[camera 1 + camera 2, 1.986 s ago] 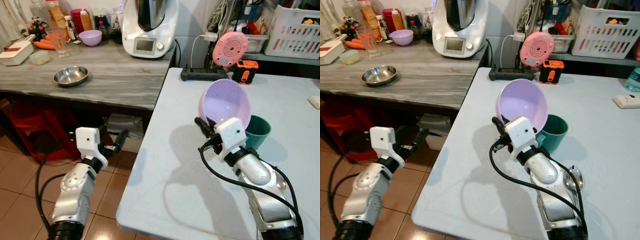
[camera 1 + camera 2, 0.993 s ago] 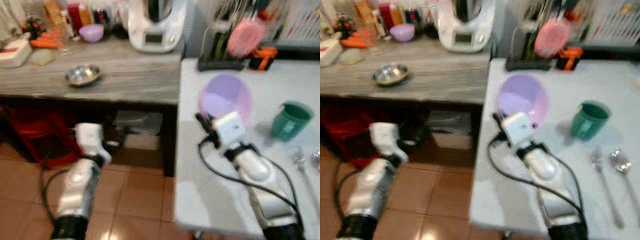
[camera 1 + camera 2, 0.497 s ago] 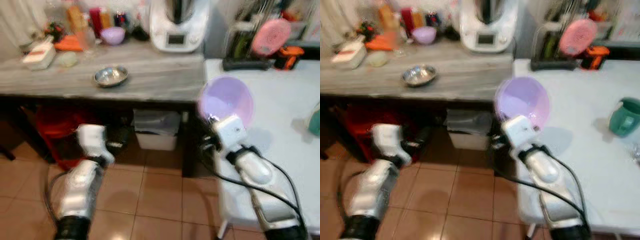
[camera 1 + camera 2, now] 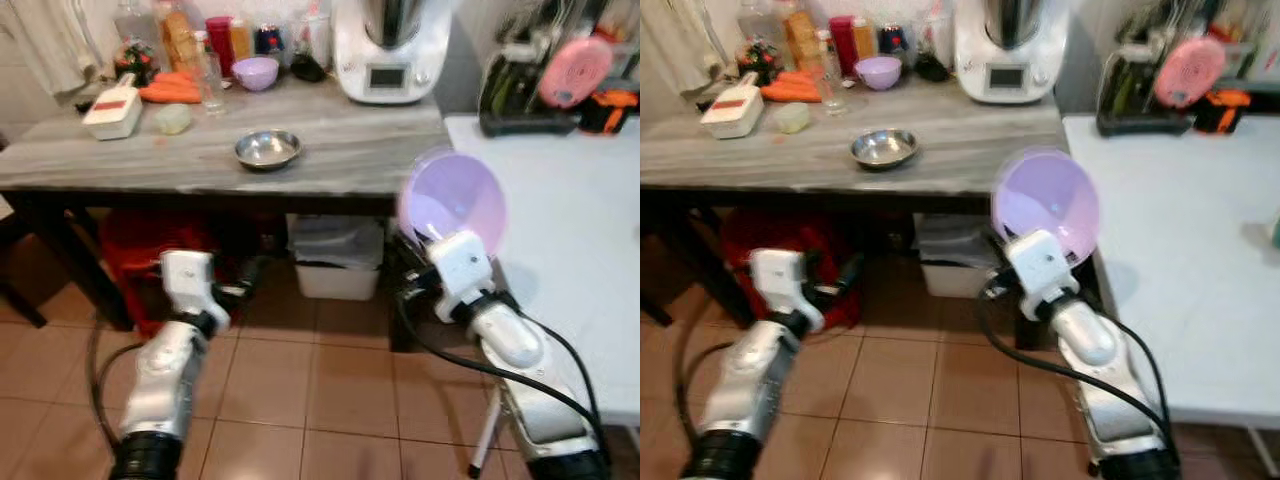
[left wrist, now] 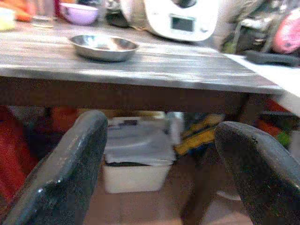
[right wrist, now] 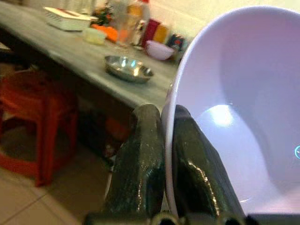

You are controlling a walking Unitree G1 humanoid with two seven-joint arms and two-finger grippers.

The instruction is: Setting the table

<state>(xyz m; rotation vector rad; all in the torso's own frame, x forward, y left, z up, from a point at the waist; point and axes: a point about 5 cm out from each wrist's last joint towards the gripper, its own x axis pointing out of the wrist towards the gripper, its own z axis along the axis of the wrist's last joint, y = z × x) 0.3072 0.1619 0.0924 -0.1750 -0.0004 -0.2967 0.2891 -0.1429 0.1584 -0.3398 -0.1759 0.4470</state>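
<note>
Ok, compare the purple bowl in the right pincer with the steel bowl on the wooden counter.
The purple bowl is matte lilac plastic; the steel bowl is shiny metal. The purple bowl is tipped on edge, its rim pinched by the right pincer; the steel bowl sits flat and free on the wooden counter. The purple bowl looks deeper, the steel bowl shallower. Both are round and look empty.

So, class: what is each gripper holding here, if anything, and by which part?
The right gripper pinches the lilac bowl by its rim. The left gripper is open and holds nothing.
</note>
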